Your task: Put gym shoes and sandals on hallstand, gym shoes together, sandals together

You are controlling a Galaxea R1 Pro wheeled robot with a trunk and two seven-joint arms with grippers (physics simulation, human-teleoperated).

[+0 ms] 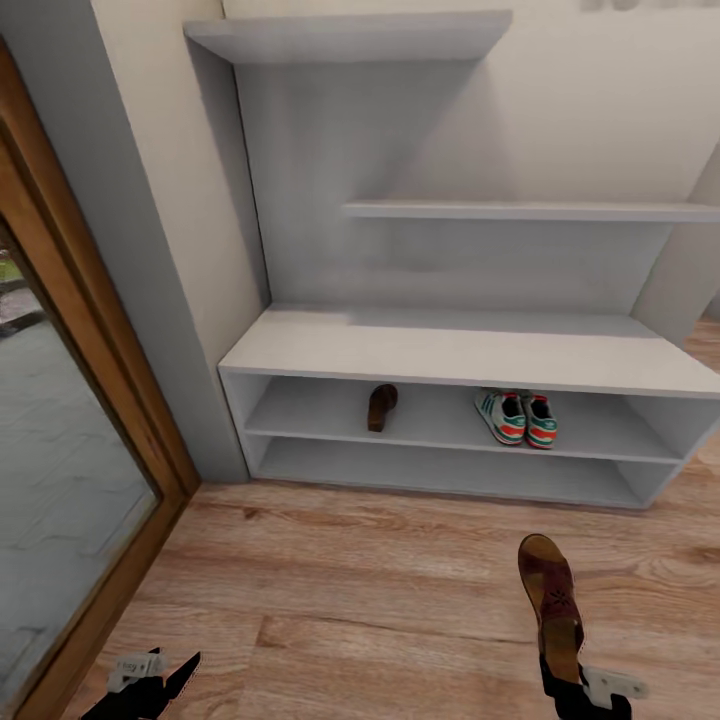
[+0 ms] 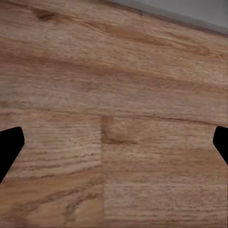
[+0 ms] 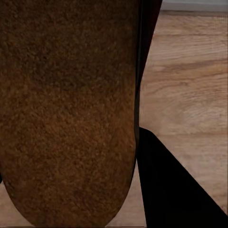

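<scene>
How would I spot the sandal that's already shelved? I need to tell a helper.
Find the grey hallstand against the wall and look at the upper open shelf under its bench top. Toward the left lies a dark-brown sandal, alone, well apart from the white, green-striped gym shoes farther right.

Head camera looks down and forward at the hallstand (image 1: 450, 350); both wrist cameras hang close above the same corridor floor (image 2: 114, 95).

one r finger (image 1: 575, 690) mostly hidden behind sandal (image 1: 552, 600).
</scene>
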